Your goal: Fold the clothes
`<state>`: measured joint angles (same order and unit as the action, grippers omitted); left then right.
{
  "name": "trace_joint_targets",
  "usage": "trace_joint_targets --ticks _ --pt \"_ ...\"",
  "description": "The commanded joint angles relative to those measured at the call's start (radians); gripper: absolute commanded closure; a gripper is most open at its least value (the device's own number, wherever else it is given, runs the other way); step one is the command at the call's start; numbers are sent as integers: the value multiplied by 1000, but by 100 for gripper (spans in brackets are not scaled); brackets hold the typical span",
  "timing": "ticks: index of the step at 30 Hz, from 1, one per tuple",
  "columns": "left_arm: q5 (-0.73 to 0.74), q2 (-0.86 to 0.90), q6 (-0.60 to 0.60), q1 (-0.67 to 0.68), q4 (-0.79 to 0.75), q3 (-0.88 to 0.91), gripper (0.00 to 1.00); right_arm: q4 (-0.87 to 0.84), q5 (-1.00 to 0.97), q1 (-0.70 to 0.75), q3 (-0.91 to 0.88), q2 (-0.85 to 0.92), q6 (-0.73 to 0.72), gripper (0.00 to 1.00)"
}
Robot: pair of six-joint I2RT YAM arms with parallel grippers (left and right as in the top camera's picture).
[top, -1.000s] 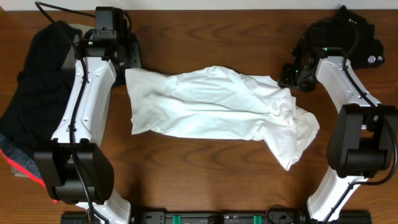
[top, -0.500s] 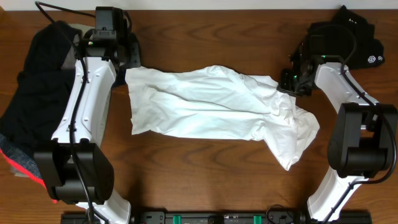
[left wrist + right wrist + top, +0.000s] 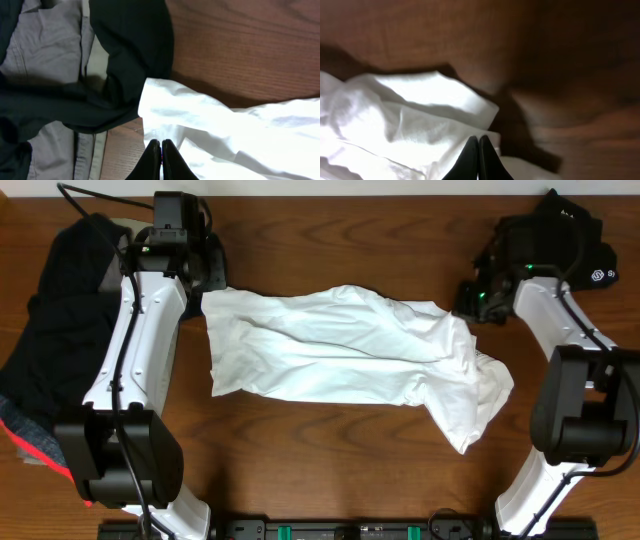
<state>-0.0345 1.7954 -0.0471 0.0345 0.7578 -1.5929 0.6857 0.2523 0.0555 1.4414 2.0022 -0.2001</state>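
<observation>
Shirt [image 3: 330, 350] is spread crumpled across mid-surface [image 3: 330, 450], with the left and right claws both closed and empty, presumably for pulling flat before folding.

Logo: a small white emblem [image 3: 600, 275] is showing on the black garment [image 3: 585, 245] lying at the far right corner of the table [image 3: 330, 240].
Legibility: it is coming across too small to make out as letters or a brand.
Other text: nothing readable is showing anywhere else.
</observation>
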Motion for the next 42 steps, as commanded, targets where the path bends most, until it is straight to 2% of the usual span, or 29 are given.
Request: trace_joint_targets --ticks 1,6,7,8,9,10,12,14,17,26,29,32,35,40,42 --pt "-19 0 13 -1 18 -13 94 -1 18 28 59 -13 34 99" --pt "41 8 17 -21 39 -13 90 -2 11 31 62 -13 54 99" --pt "72 15 17 -32 42 -13 85 -2 10 31 62 -13 61 99" --pt "103 24 17 -44 43 -13 76 -3 6 31 62 -13 60 99" --pt "132 37 17 -56 42 -13 65 -5 6 31 62 -13 61 99" --pt "155 51 17 -68 38 -13 49 -5 7 31 62 -13 64 99" --pt "197 90 17 -93 16 -13 30 -5 7 31 62 -13 67 99" --pt "216 128 17 -111 -13 -13 23 -5 7 30 62 -13 67 99" --pt "238 191 17 -128 -62 -13 21 -5 7 31 62 -13 67 99" --pt "237 346 67 -124 -160 -13 25 -5 7 29 62 -13 67 99" --pt "237 364 73 -123 -171 -13 29 -5 7 29 62 -13 67 99" --pt "237 365 73 -122 -183 -13 39 -5 6 29 62 -13 67 99" --pt "237 365 68 -122 -193 -13 63 -5 6 29 62 -13 68 99" --pt "237 365 46 -121 -197 -13 81 -5 6 29 62 -13 68 99" --pt "237 365 46 -119 -196 -13 91 -5 6 29 62 -13 68 99"
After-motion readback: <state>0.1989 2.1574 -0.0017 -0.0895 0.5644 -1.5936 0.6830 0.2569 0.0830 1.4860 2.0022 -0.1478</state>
